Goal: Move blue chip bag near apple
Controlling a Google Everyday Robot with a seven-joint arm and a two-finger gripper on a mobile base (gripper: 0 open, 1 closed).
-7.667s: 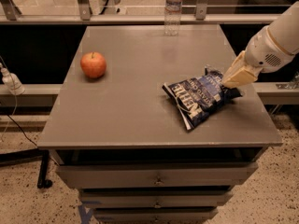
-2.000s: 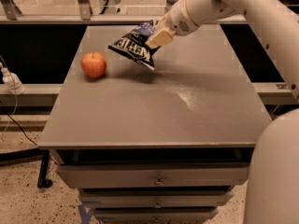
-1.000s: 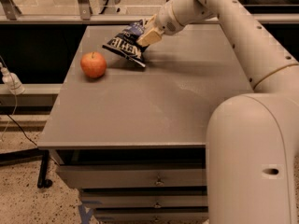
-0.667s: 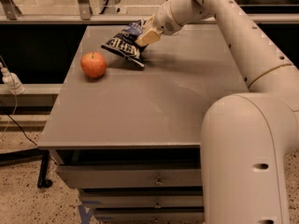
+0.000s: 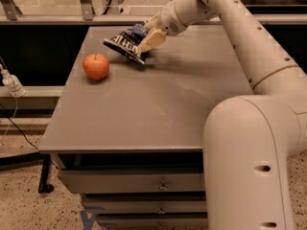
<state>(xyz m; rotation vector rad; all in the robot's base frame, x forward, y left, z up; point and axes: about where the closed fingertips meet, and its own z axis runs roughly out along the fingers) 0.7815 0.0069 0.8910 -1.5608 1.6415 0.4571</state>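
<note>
The blue chip bag (image 5: 125, 44) is a crinkled dark blue foil bag with white lettering. It sits at the far left part of the grey table (image 5: 158, 104), tilted, its lower edge at or just above the tabletop. My gripper (image 5: 147, 40) is opening at the bag's right end. The apple (image 5: 96, 66) is red-orange with a short stem and rests on the table to the front left of the bag, a short gap apart from it.
My large white arm fills the right side of the view and crosses over the table's right edge. Drawers (image 5: 134, 181) sit under the tabletop. A rail and a bottle stand behind the table's far edge. A white plug (image 5: 10, 83) hangs at the left.
The bag has been carried from the table's right side to the far left near the apple. Over the last second it has only shifted slightly up and left.
</note>
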